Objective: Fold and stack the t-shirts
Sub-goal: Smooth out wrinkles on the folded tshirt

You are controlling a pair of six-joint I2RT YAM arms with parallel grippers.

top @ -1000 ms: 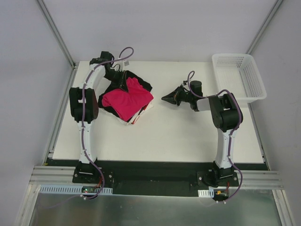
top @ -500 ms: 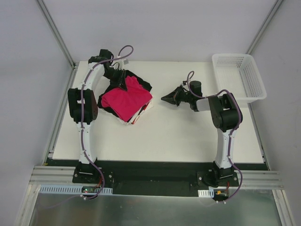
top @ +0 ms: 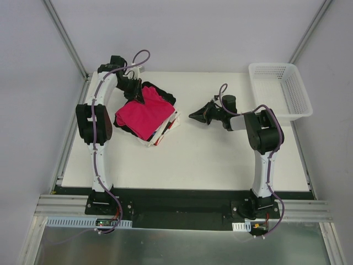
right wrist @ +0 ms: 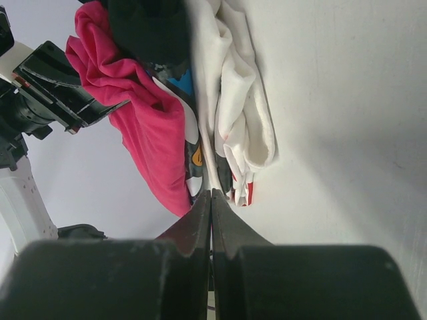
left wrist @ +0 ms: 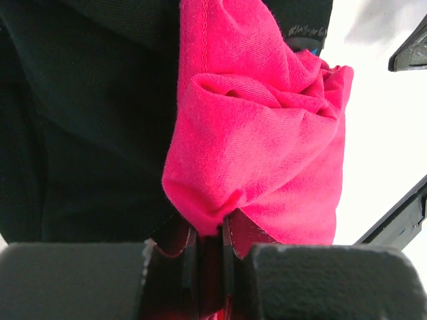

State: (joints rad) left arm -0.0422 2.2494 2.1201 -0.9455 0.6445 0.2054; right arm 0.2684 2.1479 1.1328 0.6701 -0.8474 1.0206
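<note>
Your L gripper (left wrist: 210, 239) clamps bunched crimson-pink cloth tee (top: 144, 113); R gripper (right wrist: 211, 200) pinched together, empty. Both wrist cams show blue print (right wrist: 180, 83) beneath tee.

Probably a lab: white panel walls (top: 193, 33), aluminium frame (top: 66, 38).

Top view: bright, even light from overhead; table (top: 220, 160) near-white, shadows faint and soft. Focus mostly sharp. Left wrist view: pink shirt (left wrist: 267, 133) sharp, weave visible; left fingers (left wrist: 80, 280) at 6 o'clock dark, blurred; bkgd blown out at 3 o'clock. Right wrist view: right fingers (right wrist: 100, 280) blurred; table darkens toward 5 o'clock.
</note>
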